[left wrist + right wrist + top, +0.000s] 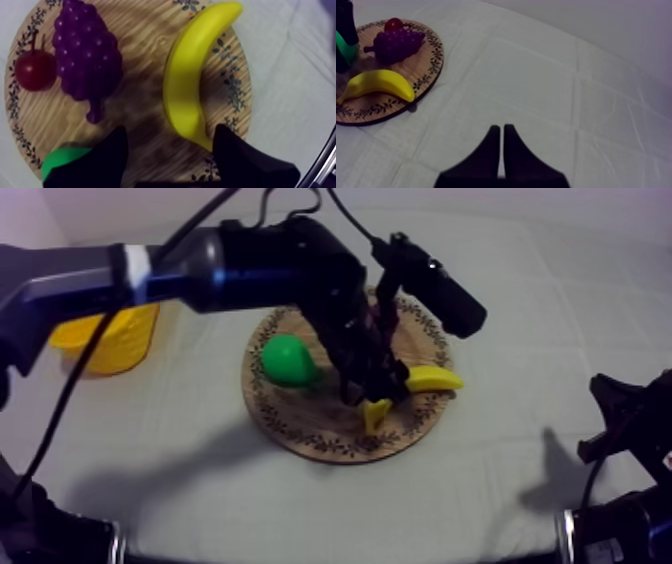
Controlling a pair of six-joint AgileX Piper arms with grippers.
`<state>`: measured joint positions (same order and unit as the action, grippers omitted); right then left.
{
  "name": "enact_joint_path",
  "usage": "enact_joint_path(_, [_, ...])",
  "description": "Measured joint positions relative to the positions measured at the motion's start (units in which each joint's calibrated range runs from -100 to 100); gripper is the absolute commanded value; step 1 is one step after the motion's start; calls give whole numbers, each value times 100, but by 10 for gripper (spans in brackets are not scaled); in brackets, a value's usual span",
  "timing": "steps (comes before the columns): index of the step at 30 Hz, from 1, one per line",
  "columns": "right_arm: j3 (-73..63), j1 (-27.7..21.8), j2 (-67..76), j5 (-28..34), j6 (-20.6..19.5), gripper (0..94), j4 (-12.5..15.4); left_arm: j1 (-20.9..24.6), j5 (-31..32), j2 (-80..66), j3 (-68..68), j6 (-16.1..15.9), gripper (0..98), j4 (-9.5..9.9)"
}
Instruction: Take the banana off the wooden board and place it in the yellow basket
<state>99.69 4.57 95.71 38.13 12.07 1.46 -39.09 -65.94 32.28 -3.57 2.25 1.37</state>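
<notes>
- Left gripper (pixel 170 129) over the wooden board (pixel 300 433), fingers wide, holding nothing
- Banana (pixel 436 378) right of centre, top view; long axis runs away from them, near end between them
- Right gripper (pixel 502 129) pinched narrow, well apart

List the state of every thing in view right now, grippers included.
left gripper, open, over the banana's end
right gripper, shut on nothing, over bare cloth
banana, lying on the wooden board, not gripped
pear, on the board
grapes, on the board
small red fruit, on the board beside the grapes
yellow basket, upright, apart from the board
</notes>
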Motion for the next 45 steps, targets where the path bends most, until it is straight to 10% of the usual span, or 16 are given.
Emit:
enact_joint_path(28, [0,0,0,-1,0,5,0,-102,-3161,2259,-3583,357,497,5])
enact_joint_path(45, [0,0,0,-1,0,5,0,-193,-3396,2582,-3810,690,242,262])
